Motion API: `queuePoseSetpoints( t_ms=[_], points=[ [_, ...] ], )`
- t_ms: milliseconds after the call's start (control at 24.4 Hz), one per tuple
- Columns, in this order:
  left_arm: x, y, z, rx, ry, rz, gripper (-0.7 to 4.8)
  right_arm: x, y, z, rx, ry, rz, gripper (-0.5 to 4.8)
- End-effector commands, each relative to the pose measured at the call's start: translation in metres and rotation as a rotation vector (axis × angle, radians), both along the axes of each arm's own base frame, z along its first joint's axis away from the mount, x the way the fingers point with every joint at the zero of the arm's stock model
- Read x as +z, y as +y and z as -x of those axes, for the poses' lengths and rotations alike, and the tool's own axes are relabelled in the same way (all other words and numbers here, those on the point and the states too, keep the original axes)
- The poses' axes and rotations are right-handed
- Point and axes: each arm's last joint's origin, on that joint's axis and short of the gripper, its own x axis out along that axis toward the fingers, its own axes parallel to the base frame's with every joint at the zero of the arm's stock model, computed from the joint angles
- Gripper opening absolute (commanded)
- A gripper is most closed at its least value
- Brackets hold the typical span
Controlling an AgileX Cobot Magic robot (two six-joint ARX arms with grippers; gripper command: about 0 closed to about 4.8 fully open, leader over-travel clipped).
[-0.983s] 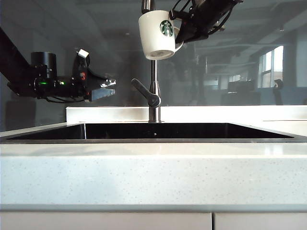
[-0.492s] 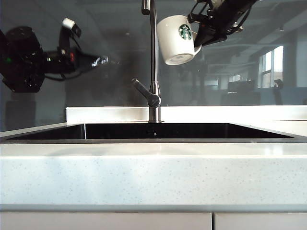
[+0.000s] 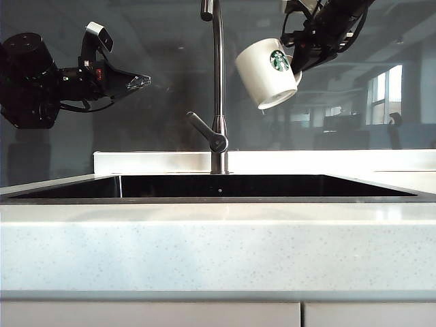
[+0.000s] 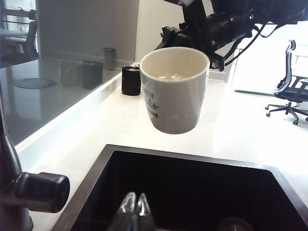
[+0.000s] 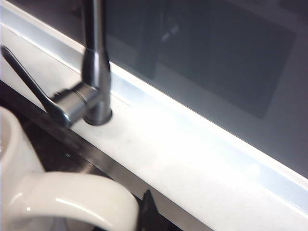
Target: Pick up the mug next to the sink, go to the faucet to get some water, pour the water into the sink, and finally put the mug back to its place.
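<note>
Holding the mug (image 3: 268, 71) by its handle, our right gripper (image 3: 300, 51) is clamped on it high above the sink (image 3: 218, 187), right of the faucet (image 3: 217, 88), with the mug tilting, mouth toward the faucet. Our left gripper (image 3: 139, 82) is hovering at the left, fingers (image 4: 134, 207) pressed together, gripping nothing.
</note>
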Motion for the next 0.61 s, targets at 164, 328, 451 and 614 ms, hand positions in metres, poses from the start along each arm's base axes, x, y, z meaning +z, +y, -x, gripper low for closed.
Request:
queuePoseSetpoints(
  t_ms=[164,328,451,614],
  points=[
    [0.0053,0.0007,0.0036,0.003,-0.054,0.001,-0.05,0.025,-0.002,0.0054,-0.03,-0.155,0.088,-0.08],
    [0.0053,0.0007,0.0036,0.003,-0.053,0.001,-0.05,0.0255,-0.003,0.0072,-0.037,-0.156,0.143,-0.08],
    [0.0053,0.0007,0.0036,0.003,-0.053,0.002,-0.05,0.0255,-0.002,0.0099,-0.038,-0.152,0.211,-0.09],
    [0.0053,0.0001,0.0036,0.001,-0.046,0.002,-0.05,0.0268,-0.0005,0.0129,-0.061,-0.154,0.29,-0.09]
  ],
)
